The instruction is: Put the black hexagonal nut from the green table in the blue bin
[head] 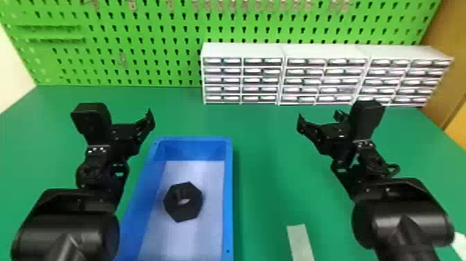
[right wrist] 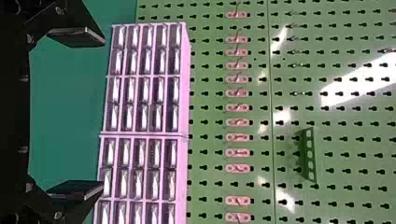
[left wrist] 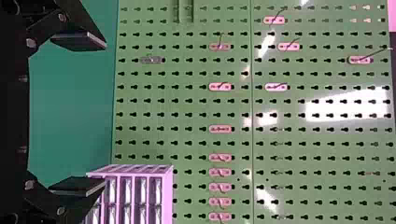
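Nut is in the bin, left gripper and right gripper both spread wide, so tbh I'd only worry about dipping the left one and knocking the bin.

In front of you is a green tabletop. On its near part, left of centre, you have the blue bin. Three white drawer units stand side by side along the far edge, from the middle to your right. Nearer you, right of the bin, lies a pale strip; a white piece shows at near right.
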You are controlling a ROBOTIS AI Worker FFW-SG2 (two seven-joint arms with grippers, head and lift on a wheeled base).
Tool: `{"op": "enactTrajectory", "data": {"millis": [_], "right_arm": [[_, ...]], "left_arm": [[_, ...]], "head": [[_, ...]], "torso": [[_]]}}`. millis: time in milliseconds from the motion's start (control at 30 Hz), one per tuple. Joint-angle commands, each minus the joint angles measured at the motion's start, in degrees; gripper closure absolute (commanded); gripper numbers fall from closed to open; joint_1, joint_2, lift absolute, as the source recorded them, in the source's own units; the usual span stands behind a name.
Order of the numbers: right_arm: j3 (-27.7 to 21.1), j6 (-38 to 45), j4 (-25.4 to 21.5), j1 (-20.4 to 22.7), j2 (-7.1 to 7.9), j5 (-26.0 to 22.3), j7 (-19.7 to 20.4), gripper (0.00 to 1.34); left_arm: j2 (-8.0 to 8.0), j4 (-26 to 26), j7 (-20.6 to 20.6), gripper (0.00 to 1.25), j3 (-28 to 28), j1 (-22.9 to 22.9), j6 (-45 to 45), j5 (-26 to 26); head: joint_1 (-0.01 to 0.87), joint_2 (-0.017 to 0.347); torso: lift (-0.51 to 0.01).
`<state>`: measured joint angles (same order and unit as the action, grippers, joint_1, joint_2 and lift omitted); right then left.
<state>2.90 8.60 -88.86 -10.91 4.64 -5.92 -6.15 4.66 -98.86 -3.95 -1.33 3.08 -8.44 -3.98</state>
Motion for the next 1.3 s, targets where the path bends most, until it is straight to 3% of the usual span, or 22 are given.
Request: {"op": "enactTrajectory", "data": {"millis": [0, 1267], "right_arm": [[0.0, 0.0, 0.0, -0.1, 0.02, -0.1, 0.0, 0.21], [-0.5, 0.1, 0.0, -0.1, -0.07, -0.4, 0.1, 0.21]], "left_arm": [[0.00, 0.1, 0.0, 0.24, 0.0, 0.0, 0.0, 0.0], [0.00, 0.1, 0.0, 0.24, 0.3, 0.0, -0.1, 0.1]], "head": [[0.686, 0.051], [0.686, 0.051]], "torso": [[-0.096], [-0.096]]}}
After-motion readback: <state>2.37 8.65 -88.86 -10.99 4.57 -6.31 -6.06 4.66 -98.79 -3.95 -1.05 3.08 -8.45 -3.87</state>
